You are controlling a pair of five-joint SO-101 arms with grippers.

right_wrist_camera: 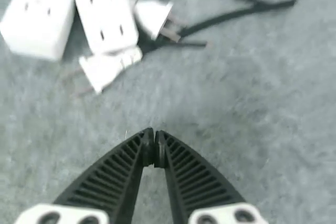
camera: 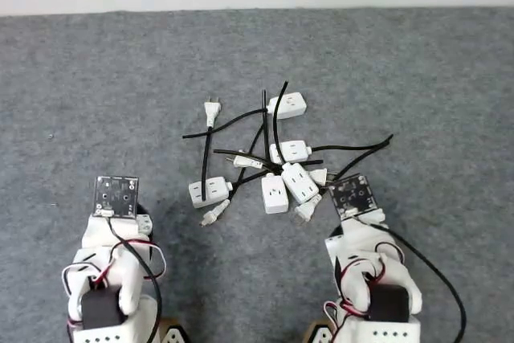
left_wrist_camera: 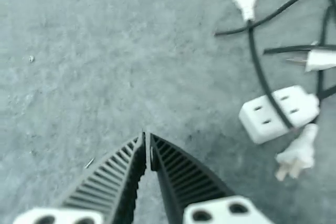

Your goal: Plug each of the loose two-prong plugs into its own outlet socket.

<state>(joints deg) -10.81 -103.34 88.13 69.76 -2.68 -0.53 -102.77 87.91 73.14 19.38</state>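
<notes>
A grey, felt-like cover lies over the table [camera: 96,78], and at its middle white outlet sockets [camera: 274,193] and two-prong plugs [camera: 212,108] lie tangled in thin black cords [camera: 233,122]. The left pincer [left_wrist_camera: 147,139] is closed and empty above bare cover, apart from the tangle, and the right pincer [right_wrist_camera: 154,135] is likewise pinched shut on nothing, near a loose plug [right_wrist_camera: 107,67] that lies beside two sockets. The plugs look light, hard and smooth, apt to slide and be tugged by their cords, so a hold across the flat white body behind the prongs seems best, with the socket steadied.
</notes>
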